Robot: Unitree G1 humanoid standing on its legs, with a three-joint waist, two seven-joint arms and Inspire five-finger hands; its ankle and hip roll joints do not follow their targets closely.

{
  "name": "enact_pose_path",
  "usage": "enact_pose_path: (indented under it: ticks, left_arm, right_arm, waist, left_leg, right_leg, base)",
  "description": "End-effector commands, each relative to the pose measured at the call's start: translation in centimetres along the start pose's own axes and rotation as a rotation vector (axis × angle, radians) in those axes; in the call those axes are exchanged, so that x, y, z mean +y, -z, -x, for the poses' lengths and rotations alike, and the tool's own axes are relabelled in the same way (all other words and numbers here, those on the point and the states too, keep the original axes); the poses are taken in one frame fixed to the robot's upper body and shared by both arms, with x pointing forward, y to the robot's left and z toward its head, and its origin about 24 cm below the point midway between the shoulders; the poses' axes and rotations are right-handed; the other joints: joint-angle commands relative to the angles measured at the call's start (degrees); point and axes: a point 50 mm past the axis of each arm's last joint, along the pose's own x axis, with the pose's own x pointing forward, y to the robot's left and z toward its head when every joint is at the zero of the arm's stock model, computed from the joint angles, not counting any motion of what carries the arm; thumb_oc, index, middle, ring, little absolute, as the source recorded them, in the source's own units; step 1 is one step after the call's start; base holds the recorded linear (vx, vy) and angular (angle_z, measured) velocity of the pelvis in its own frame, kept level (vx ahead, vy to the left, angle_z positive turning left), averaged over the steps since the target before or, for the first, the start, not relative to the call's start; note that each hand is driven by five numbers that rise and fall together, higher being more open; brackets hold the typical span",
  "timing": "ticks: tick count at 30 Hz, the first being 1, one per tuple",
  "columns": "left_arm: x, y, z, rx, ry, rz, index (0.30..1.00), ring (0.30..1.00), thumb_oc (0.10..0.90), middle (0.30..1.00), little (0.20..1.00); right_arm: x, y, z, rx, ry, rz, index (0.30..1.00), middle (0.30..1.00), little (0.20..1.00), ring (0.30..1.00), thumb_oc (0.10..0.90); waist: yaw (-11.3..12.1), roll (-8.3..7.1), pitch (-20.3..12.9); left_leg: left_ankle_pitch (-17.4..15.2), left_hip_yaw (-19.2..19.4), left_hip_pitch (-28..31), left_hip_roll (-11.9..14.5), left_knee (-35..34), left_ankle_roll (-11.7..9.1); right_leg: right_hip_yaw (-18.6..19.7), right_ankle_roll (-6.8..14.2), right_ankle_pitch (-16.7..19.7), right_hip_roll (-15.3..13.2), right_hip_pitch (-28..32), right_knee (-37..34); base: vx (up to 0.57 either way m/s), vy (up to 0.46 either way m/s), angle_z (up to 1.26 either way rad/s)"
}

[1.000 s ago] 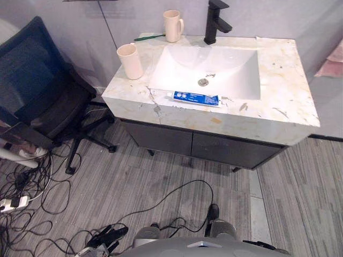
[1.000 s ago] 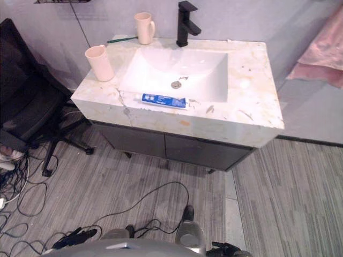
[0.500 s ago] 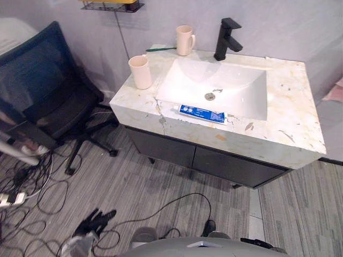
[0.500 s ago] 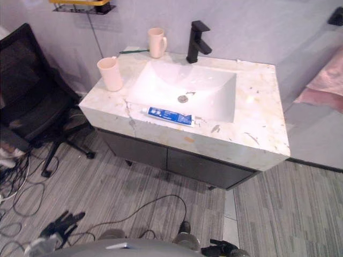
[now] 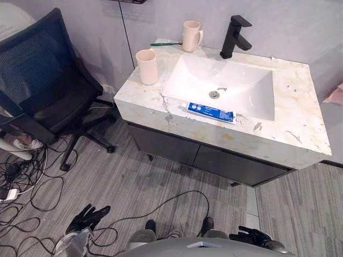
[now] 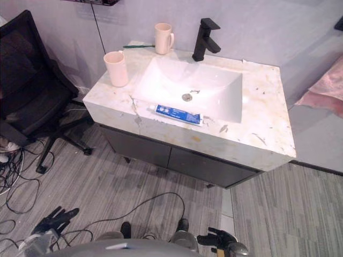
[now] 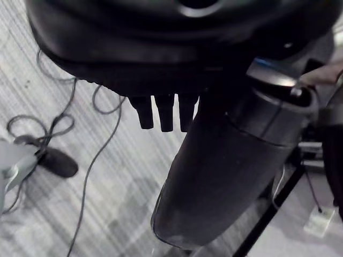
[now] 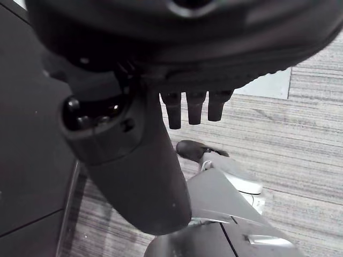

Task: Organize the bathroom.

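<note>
nothing on the counter (image 5: 300,115) has been touched yet, so by my reading this is the approach step, with the tidying not yet begun. the left hand (image 5: 88,217) hangs low over the floor, well short of the sink (image 5: 225,83), fingers straight and relaxed, holding nothing. the right hand (image 5: 249,235) also hangs low near the floor, fingers loosely spread and empty.

the toothpaste tube (image 5: 210,111) lies flat on the counter's front strip, just in front of the sink. a toothbrush (image 5: 166,43) lies behind the sink's left corner, touching or nearly touching the back cup (image 5: 191,36); that spot is too small to tell which. the front cup (image 5: 147,66) stands upright left of the sink. a black faucet (image 5: 235,36) stands behind the sink.

the next move probably calls for stepping closer and raising a hand to the tube or brush, then dropping it into a cup.

the counter is pale veined marble over a dark cabinet. a black office chair (image 5: 43,80) stands left of the sink, on grey plank floor.
</note>
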Motion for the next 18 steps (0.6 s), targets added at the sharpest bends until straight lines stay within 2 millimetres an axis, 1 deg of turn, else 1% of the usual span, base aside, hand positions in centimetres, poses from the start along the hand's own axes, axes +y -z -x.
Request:
enact_pose_path:
  ticks: [1,2,3,4,5,6,7,8,9,10,12,13,14,15,16,17,18]
  left_arm:
    - [1.6,-12.9,1.6,-0.578,-0.199,-0.002,0.900,0.900,0.800,0.900,0.900]
    - [1.3,-15.7,2.7,-0.702,-0.217,0.006,0.900,0.900,0.800,0.900,0.900]
    - [0.3,-21.2,6.3,-0.984,-0.211,0.045,0.900,0.900,0.800,0.900,0.900]
    - [-0.1,-23.2,8.2,-1.104,-0.199,0.051,0.900,0.900,0.800,0.900,0.900]
    - [-0.5,-24.3,9.5,-1.176,-0.196,0.046,0.900,0.900,0.800,0.900,0.900]
    - [-1.1,-25.8,11.6,-1.282,-0.177,0.048,0.900,0.900,0.800,0.900,0.900]
    - [-1.5,-26.7,13.0,-1.357,-0.164,0.043,0.900,0.900,0.800,0.900,0.900]
    - [-2.2,-28.0,15.2,-1.467,-0.135,0.023,0.900,0.900,0.800,0.900,0.900]
    - [-3.4,-29.3,17.9,-1.580,-0.078,-0.032,0.900,0.900,0.800,0.900,0.900]
    - [-3.5,-29.4,18.1,-1.589,-0.076,-0.044,0.900,0.900,0.800,0.900,0.900]
    - [-4.1,-30.0,19.3,-1.636,-0.052,-0.092,0.900,0.900,0.800,0.900,0.900]
    - [-5.3,-30.9,21.4,-1.724,-0.006,-0.225,0.900,0.900,0.800,0.900,0.900]
    - [-6.0,-31.4,22.6,-1.766,0.038,-0.309,0.900,0.900,0.800,0.900,0.900]
    - [-6.6,-31.9,23.5,-1.784,0.081,-0.380,0.900,0.900,0.800,0.900,0.900]
    - [-6.9,-32.0,24.0,-1.802,0.104,-0.421,0.900,0.900,0.800,0.900,0.900]
    - [-7.8,-32.5,25.5,-1.833,0.186,-0.538,0.900,0.900,0.800,0.900,0.900]
    - [-7.9,-32.6,25.8,-1.838,0.205,-0.559,0.900,0.900,0.800,0.900,0.900]
  right_arm:
    - [-0.8,-1.8,0.0,-0.062,0.013,0.006,0.900,0.900,0.900,0.900,0.800]
    - [-0.6,-1.5,0.0,-0.050,0.011,0.005,0.900,0.900,0.900,0.900,0.800]
    - [-0.2,-0.6,0.0,-0.023,0.015,-0.002,0.900,0.900,0.900,0.900,0.800]
    - [0.0,-0.2,0.0,-0.008,0.018,-0.007,0.900,0.900,0.900,0.900,0.800]
    - [0.0,0.1,0.0,-0.002,0.020,-0.009,0.900,0.900,0.900,0.900,0.800]
    - [0.2,0.5,0.0,0.008,0.021,-0.016,0.900,0.900,0.900,0.900,0.800]
    - [0.2,0.8,0.0,0.014,0.019,-0.020,0.900,0.900,0.900,0.900,0.800]
    - [0.3,1.1,0.0,0.026,0.021,-0.018,0.900,0.900,0.900,0.900,0.800]
    - [0.4,1.4,0.1,0.036,0.021,-0.017,0.900,0.900,0.900,0.900,0.800]
    - [0.5,1.5,0.0,0.036,0.019,-0.018,0.900,0.900,0.900,0.900,0.800]
    - [0.5,1.4,0.0,0.037,0.015,-0.016,0.900,0.900,0.900,0.900,0.800]
    - [0.6,1.4,0.0,0.044,0.009,0.001,0.900,0.900,0.900,0.900,0.800]
    - [0.6,1.4,0.0,0.042,0.004,0.003,0.900,0.900,0.900,0.900,0.800]
    - [0.6,1.3,0.0,0.044,0.004,0.009,0.900,0.900,0.900,0.900,0.800]
    - [0.6,1.2,0.0,0.045,0.004,0.010,0.900,0.900,0.900,0.900,0.800]
    - [0.4,1.1,0.0,0.051,0.005,0.024,0.900,0.900,0.900,0.900,0.800]
    - [0.4,1.0,0.0,0.052,0.003,0.027,0.900,0.900,0.900,0.900,0.800]
  waist:
    - [0.96,1.46,-0.69]
    - [1.22,1.37,-0.83]
    - [2.09,1.05,-0.99]
    - [2.55,0.88,-0.95]
    - [2.75,0.80,-0.97]
    - [3.10,0.62,-1.05]
    - [3.34,0.48,-1.12]
    - [3.77,0.33,-1.33]
    - [4.20,0.16,-1.71]
    - [4.22,0.11,-1.72]
    - [4.34,0.07,-1.91]
    - [4.44,0.15,-2.23]
    - [4.47,0.24,-2.35]
    - [4.45,0.39,-2.42]
    - [4.44,0.46,-2.47]
    - [4.37,0.84,-2.55]
    - [4.37,0.87,-2.53]
  left_leg:
    - [-4.87,0.53,-0.83,2.25,2.93,-2.58]
    - [-4.67,0.70,-0.81,2.46,2.48,-2.61]
    - [-4.47,0.68,-1.03,2.85,2.13,-2.73]
    - [-4.62,0.73,-1.11,3.02,2.24,-2.74]
    - [-4.66,0.71,-1.11,3.09,2.24,-2.76]
    - [-4.70,0.59,-1.03,3.20,2.17,-2.81]
    - [-4.73,0.48,-0.92,3.25,2.11,-2.85]
    - [-4.78,0.40,-0.79,3.40,2.05,-2.94]
    - [-4.77,0.15,-0.55,3.63,1.94,-3.08]
    - [-4.78,0.14,-0.47,3.66,1.91,-3.10]
    - [-4.82,0.12,-0.26,3.78,1.85,-3.16]
    - [-4.91,0.24,0.05,3.99,1.83,-3.25]
    - [-4.88,0.38,0.19,4.12,1.77,-3.29]
    - [-4.91,0.54,0.27,4.19,1.83,-3.36]
    - [-4.91,0.62,0.32,4.23,1.83,-3.38]
    - [-4.88,0.90,0.52,4.35,1.87,-3.40]
    - [-4.88,0.97,0.57,4.37,1.87,-3.41]
  right_leg:
    - [0.82,1.15,-3.19,-0.32,-2.56,4.68]
    - [0.56,1.14,-3.24,-0.27,-2.42,4.43]
    - [0.04,1.24,-3.31,-0.17,-2.06,4.02]
    - [-0.32,1.30,-3.41,-0.20,-1.92,3.98]
    - [-0.47,1.32,-3.47,-0.20,-1.81,3.97]
    - [-0.69,1.36,-3.57,-0.18,-1.53,3.94]
    - [-0.86,1.40,-3.65,-0.17,-1.26,3.86]
    - [-1.16,1.42,-3.77,-0.14,-0.84,3.67]
    - [-1.38,1.46,-3.99,-0.02,-0.22,3.51]
    - [-1.40,1.47,-4.01,0.00,-0.12,3.48]
    - [-1.47,1.51,-4.11,0.07,0.15,3.40]
    - [-1.41,1.66,-4.26,0.17,0.43,3.39]
    - [-1.26,1.71,-4.30,0.25,0.52,3.36]
    - [-1.13,1.77,-4.35,0.30,0.61,3.33]
    - [-1.07,1.80,-4.34,0.32,0.65,3.30]
    - [-0.79,1.94,-4.31,0.37,0.76,3.25]
    - [-0.71,1.97,-4.31,0.38,0.78,3.25]
  base:
    - [0.01,-0.007,0.03]
    - [0.00,-0.065,0.13]
    - [-0.02,-0.094,0.13]
    - [-0.02,-0.099,0.12]
    - [0.00,-0.067,0.09]
    - [0.01,-0.055,0.16]
    - [0.03,-0.071,0.14]
    - [0.04,-0.083,0.09]
    - [0.04,-0.068,0.03]
    - [0.03,-0.054,0.02]
    - [0.01,-0.021,-0.01]
    - [0.01,-0.038,-0.04]
    - [0.00,-0.034,-0.04]
    - [0.00,0.000,0.00]
    - [0.00,0.000,0.00]
    - [0.00,0.000,0.00]
    - [0.00,0.000,0.00]
